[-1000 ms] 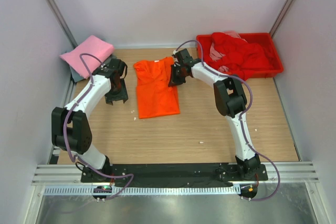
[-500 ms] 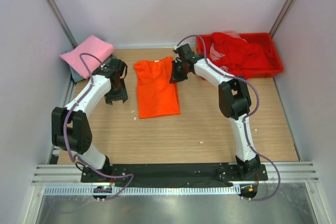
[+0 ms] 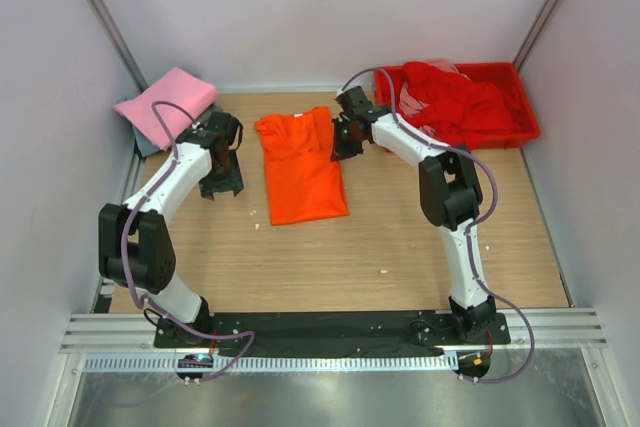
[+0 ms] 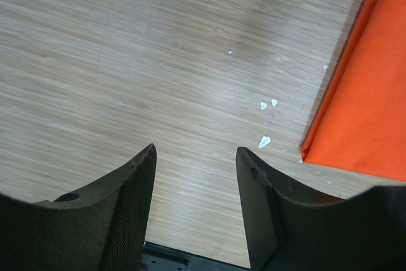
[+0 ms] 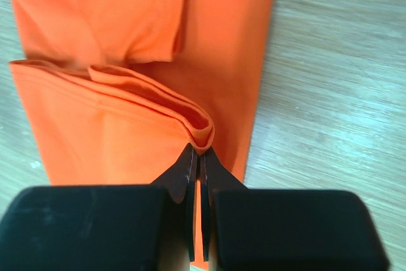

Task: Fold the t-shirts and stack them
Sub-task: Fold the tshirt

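A bright orange t-shirt (image 3: pixel 298 167) lies folded lengthwise in the middle of the table. My right gripper (image 3: pixel 343 139) is shut on the upper right edge of the orange t-shirt; in the right wrist view a bunched fold of orange cloth (image 5: pixel 200 126) is pinched between the closed fingertips. My left gripper (image 3: pixel 222 187) is open and empty over bare wood, left of the shirt, whose lower corner shows in the left wrist view (image 4: pixel 361 106). A folded pink t-shirt (image 3: pixel 166 102) lies on a grey one at the back left. Red t-shirts (image 3: pixel 450 99) are piled in the tray.
A red plastic tray (image 3: pixel 522 125) stands at the back right corner. White walls close in the table on three sides. Small white scraps (image 4: pixel 264 141) lie on the wood near the shirt's lower corner.
My right gripper has moved up and slightly right with the shirt's edge, and the orange shirt has shifted and turned a little. The left arm has not moved.
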You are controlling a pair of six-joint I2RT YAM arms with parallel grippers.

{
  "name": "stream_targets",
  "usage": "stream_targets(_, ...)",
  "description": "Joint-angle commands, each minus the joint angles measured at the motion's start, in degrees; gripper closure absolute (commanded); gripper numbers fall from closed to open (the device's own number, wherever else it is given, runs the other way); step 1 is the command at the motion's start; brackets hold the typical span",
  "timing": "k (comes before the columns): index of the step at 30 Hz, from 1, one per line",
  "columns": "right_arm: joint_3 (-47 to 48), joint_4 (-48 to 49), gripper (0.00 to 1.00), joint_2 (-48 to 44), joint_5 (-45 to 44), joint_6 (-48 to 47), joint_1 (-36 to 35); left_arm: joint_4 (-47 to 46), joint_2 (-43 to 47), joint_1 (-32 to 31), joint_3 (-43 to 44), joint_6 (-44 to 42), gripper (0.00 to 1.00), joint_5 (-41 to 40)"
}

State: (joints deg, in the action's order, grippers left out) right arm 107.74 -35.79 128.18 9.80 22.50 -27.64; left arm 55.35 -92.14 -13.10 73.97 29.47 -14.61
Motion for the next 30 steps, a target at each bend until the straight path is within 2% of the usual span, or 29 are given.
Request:
stream_targets(1, -1.0, 0.2, 0.99, -1.0, -4.0, 0.7, 0.4, -0.5, -0.1, 0.0, 1.2, -0.6, 0.45, -1.2)
stream_targets(6, -2.6, 1.1, 0.97, 0.0, -4.1, 2.0, 0.9, -0.8, -0.2, 0.0, 1.2, -0.6, 0.45, -1.2)
stream_targets(10, -0.1, 0.5, 0.44, 1.0, -3.3, 1.3, 0.9, -1.1, 0.1, 0.0, 0.8, -0.6, 0.45, -1.0)
stream_targets(12, 1.5, -2.2, 0.38, 0.9, -5.6, 1.1, 0.9, -1.3, 0.3, 0.0, 0.5, -0.3, 0.45, -0.9)
stream_targets(15, 1.3, -3.7, 0.35, -2.6, -8.2, 0.4, 0.9, -0.8, 1.4, -1.3, -0.2, 1.5, 0.45, -0.9)
stream_targets(19, -6.7, -2.0, 0.34, -12.0, -8.0, 0.9, 0.9, -0.6, 4.1, -6.2, -1.4, 4.7, 0.45, -0.3)
stream_targets(23, -24.8, 4.0, 0.29, -24.3, -2.6, 3.9, 0.7, -3.4, 5.9, -9.3, -5.0, 8.1, 0.43, 3.1)
stream_targets(25, -33.4, 8.5, 0.28, -27.1, 1.5, 5.9, 0.2, -8.7, 7.6, -9.5, -9.6, 9.8, 0.43, 9.2)
stream_targets(28, -42.0, 13.8, 0.28, -29.9, 5.9, 8.0, -0.4, -17.0, 10.1, -9.5, -16.4, 13.0, 0.34, 15.9)
stream_targets(30, -45.0, 17.0, 0.28, -30.2, 7.3, 9.2, -0.5, -21.4, 10.8, -9.5, -19.9, 14.4, 0.30, 17.2)
